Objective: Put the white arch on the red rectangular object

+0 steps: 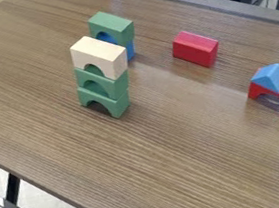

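White arch [100, 50] rests atop two stacked green arches [118, 87] on a wood-grain table [180, 165], well apart from the red rectangular block [195, 49]; pick-up and placement both remain. The gripper's state cannot be told.

Five arches [98, 50], one rectangular block [194, 49], one triangle [271, 78], one partly hidden piece [131, 50].
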